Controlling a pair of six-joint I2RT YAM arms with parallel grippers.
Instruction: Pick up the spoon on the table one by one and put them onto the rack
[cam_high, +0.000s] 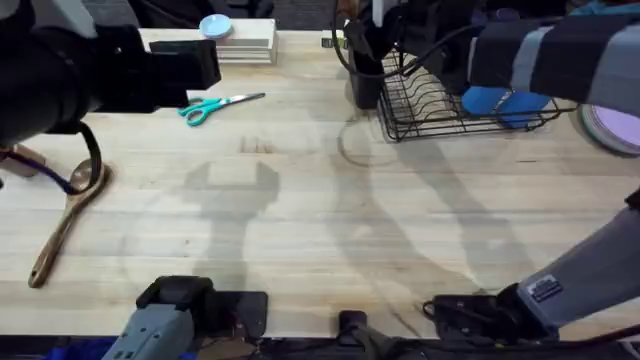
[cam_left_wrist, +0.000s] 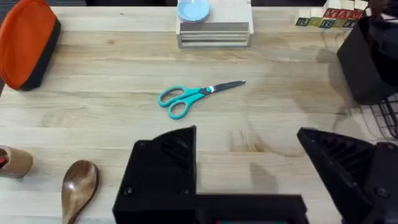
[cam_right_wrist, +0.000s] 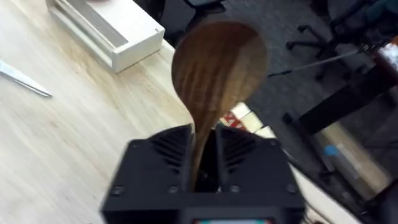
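Wooden table below, right pincer clamps a spoon; left pincer gapes wide.

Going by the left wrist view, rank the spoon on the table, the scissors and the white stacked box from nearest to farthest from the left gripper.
From the left gripper:
1. Spoon, beside its finger.
2. Scissors, mid-table ahead.
3. White stacked box, at the far edge.

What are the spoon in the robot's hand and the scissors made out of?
The spoon held by the right gripper looks like wood: brown, with dark grain stripes across its bowl and a dull sheen. The scissors seem to have smooth teal plastic handles and grey blades, probably metal, though the blades are too thin to be sure.
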